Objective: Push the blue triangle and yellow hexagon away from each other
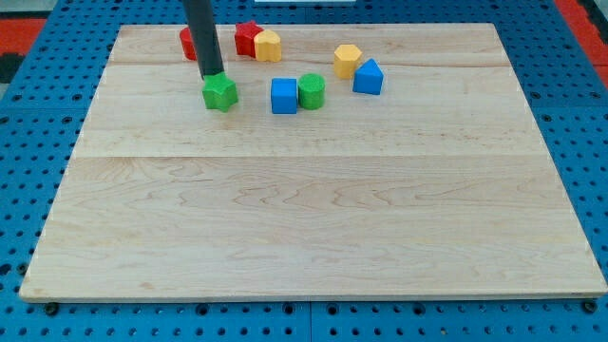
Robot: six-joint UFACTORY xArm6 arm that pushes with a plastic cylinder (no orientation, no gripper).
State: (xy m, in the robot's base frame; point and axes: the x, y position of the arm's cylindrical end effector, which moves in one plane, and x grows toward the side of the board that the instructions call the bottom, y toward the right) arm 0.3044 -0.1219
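Note:
The blue triangle point(369, 77) sits near the view's top, right of centre. The yellow hexagon point(347, 61) lies just to its upper left, close beside it or touching. My tip point(212, 74) is far to the left of both, at the top edge of a green star-shaped block point(220, 92), touching it or nearly so. The rod rises from the tip to the view's top.
A blue cube point(283, 96) and a green cylinder point(312, 90) stand side by side between my tip and the pair. A red block point(247, 38) and a yellow block point(269, 46) sit at the top. Another red block point(188, 43) is partly hidden behind the rod. The wooden board point(313, 209) lies on a blue pegboard.

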